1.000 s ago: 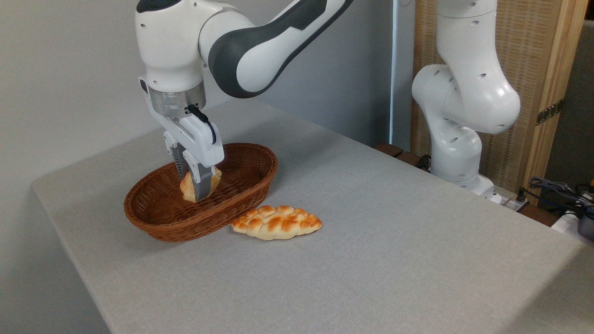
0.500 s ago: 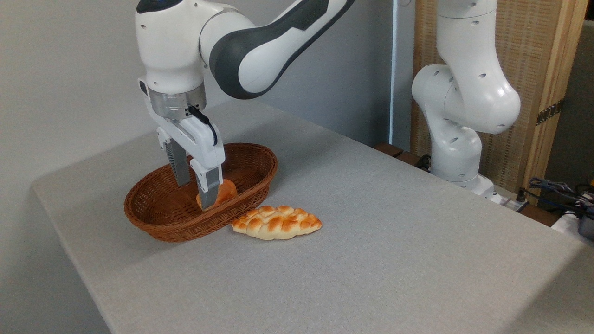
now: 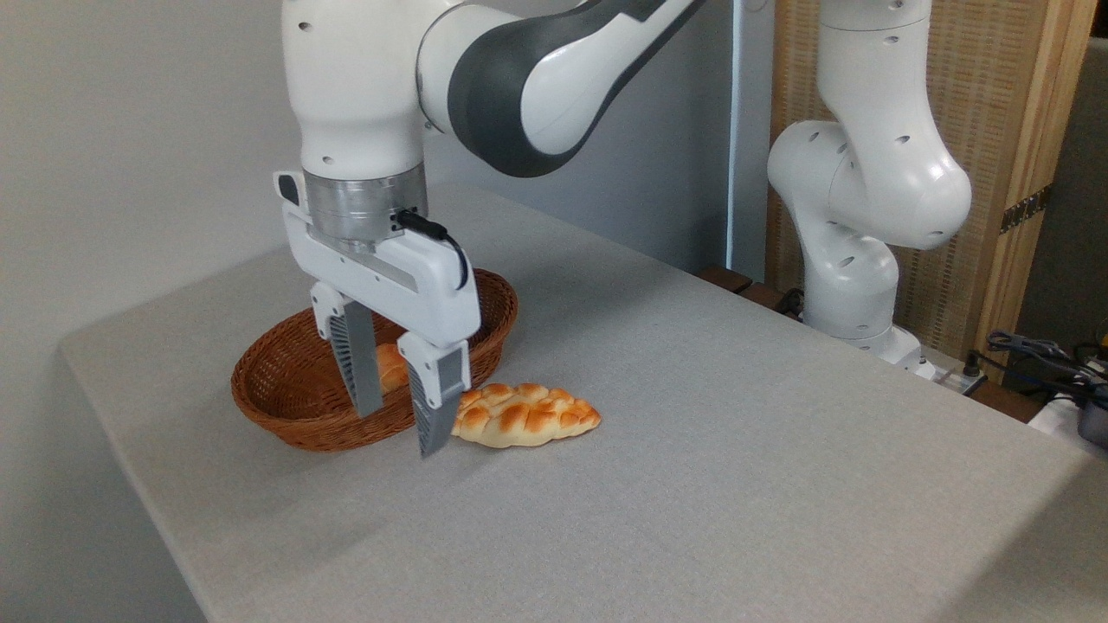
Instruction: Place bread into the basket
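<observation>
One fixed camera view covers the whole scene. A grey cloth-covered table (image 3: 692,433) fills the lower and central frame, running from lower left toward the right edge.

Arm: the white and dark grey Panda arm (image 3: 537,78) enters from the top centre and bends down at upper left of centre. Its base column (image 3: 866,173) stands at the right, behind the far table edge.

Gripper: the gripper (image 3: 402,420) points straight down at left of centre. Its two grey fingers (image 3: 363,363) are spread apart with a clear gap between them and nothing held in that gap. The fingertips hang in front of the near rim of the basket as seen by the camera; the lower fingertip overlaps the left tip of the braided loaf in the picture. Contact between finger and loaf cannot be determined.

Basket: the oval reddish-brown wicker basket (image 3: 286,407) sits on the table at centre left, partly covered by the gripper.

Bread: the bread (image 3: 391,368) lies inside the basket, on its right half. Only a golden-orange portion is visible between the two fingers.

Other items: a longer braided loaf (image 3: 524,417) lies on the table just to the right of the basket, touching or nearly touching its rim. Cables (image 3: 1039,355) lie at the far right edge.
</observation>
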Motion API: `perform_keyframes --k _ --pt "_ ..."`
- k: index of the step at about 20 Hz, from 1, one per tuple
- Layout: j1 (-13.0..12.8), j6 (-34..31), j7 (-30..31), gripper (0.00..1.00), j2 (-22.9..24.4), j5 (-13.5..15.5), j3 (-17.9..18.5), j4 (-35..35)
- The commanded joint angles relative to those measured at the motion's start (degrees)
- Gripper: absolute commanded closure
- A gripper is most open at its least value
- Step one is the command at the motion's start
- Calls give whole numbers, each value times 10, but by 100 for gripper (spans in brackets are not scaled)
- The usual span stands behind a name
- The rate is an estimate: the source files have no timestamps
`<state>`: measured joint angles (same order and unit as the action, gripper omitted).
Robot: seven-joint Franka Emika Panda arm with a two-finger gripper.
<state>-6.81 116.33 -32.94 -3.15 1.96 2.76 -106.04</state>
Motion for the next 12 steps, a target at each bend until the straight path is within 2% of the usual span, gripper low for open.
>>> perform_keyframes --k 1,3,12 --pt "-6 -28 -64 0 11 -19 24 -2" --pt "-6 -32 -97 0 13 -19 42 -2" --pt "-6 -33 -118 0 9 -11 43 -6"
